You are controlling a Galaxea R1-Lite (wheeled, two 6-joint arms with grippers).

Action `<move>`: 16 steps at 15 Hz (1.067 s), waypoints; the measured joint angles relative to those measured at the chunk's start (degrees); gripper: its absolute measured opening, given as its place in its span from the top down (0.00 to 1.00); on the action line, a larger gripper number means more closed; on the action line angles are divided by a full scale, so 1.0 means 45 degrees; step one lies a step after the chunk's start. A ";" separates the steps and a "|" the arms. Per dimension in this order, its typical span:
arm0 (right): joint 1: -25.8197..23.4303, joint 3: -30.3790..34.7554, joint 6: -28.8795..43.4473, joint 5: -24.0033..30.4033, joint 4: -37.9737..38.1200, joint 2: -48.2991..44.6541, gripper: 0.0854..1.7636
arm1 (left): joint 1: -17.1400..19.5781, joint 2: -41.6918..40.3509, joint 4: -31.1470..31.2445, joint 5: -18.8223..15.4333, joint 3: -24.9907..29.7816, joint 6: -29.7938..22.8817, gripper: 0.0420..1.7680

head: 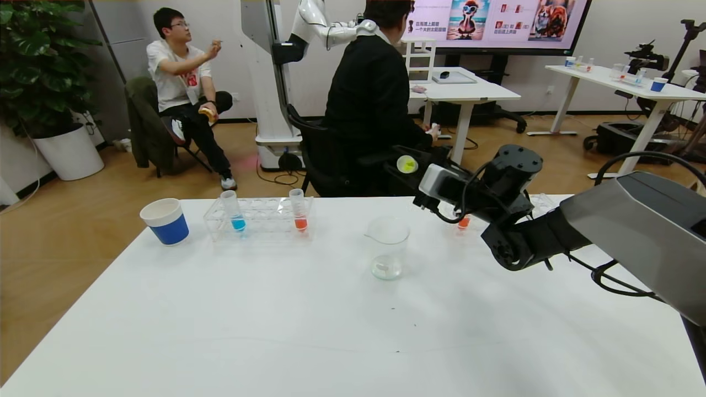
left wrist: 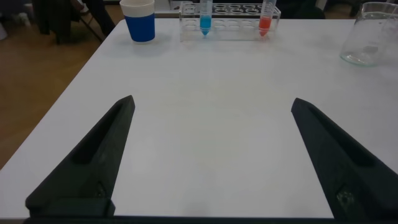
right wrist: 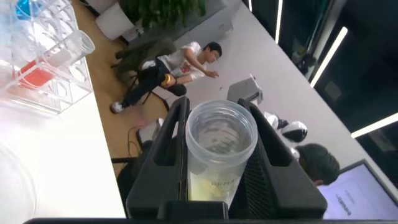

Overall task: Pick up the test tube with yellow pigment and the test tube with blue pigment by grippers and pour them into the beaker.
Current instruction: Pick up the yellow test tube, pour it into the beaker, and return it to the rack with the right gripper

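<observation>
My right pincer (right wrist: pixel 217 163) clamped on yellow tube (right wrist: pixel 219 155), tilted, raised right of beaker (head: pixel 388 246) at mid surface (head: pixel 276 320). Left pincer (left wrist: pixel 211 155) spread wide, holding nothing, low over near surface. Blue tube (head: pixel 232 210) upright in rack (head: pixel 259 218), far left

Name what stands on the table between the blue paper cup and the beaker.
In the head view, a clear rack stands between the blue paper cup and the beaker, holding the blue-tipped tube and an orange-tipped tube.
</observation>
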 joint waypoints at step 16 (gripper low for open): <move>0.0182 0.0098 -0.4925 0.2671 -0.0252 0.0612 0.74 | 0.0000 0.0000 0.0000 -0.0005 0.0000 -0.0011 0.01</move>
